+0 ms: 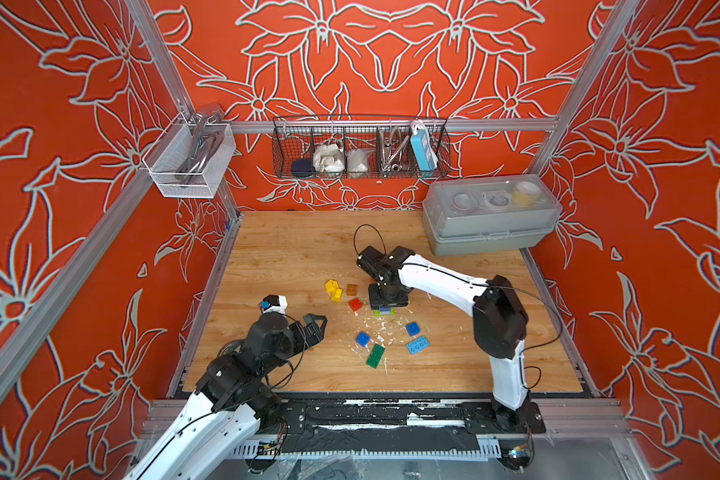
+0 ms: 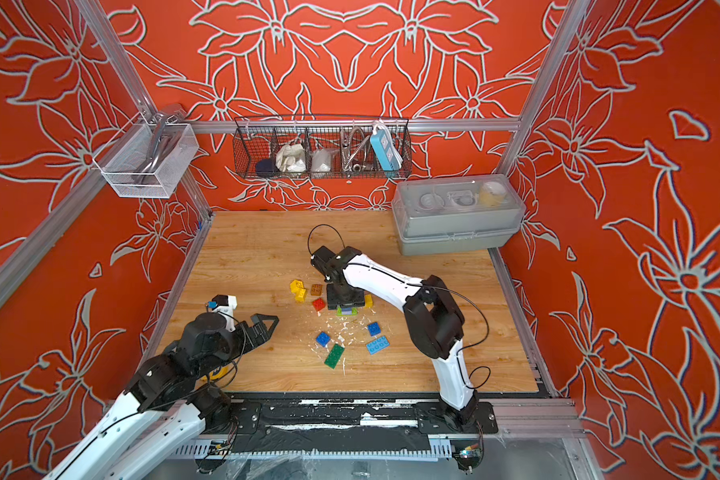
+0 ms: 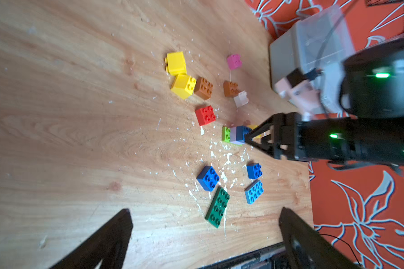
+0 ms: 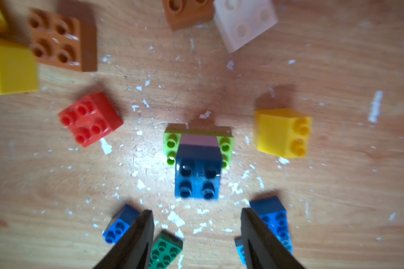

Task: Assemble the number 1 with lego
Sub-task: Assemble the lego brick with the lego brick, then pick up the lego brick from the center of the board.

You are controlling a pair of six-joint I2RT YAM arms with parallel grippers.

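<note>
Hovering just above the blue-topped stack with right gripper released and empty; yellow brick just beside, well apart from wide-open left gripper.

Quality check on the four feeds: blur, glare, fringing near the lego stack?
Right wrist view: soft all over, glare on the dark blue brick and a bright patch on the table beside it. Left wrist view: red brick fairly crisp, right arm smeared. Both top views: sharp at centre, colour fringing on the wallpaper at the edges.
</note>
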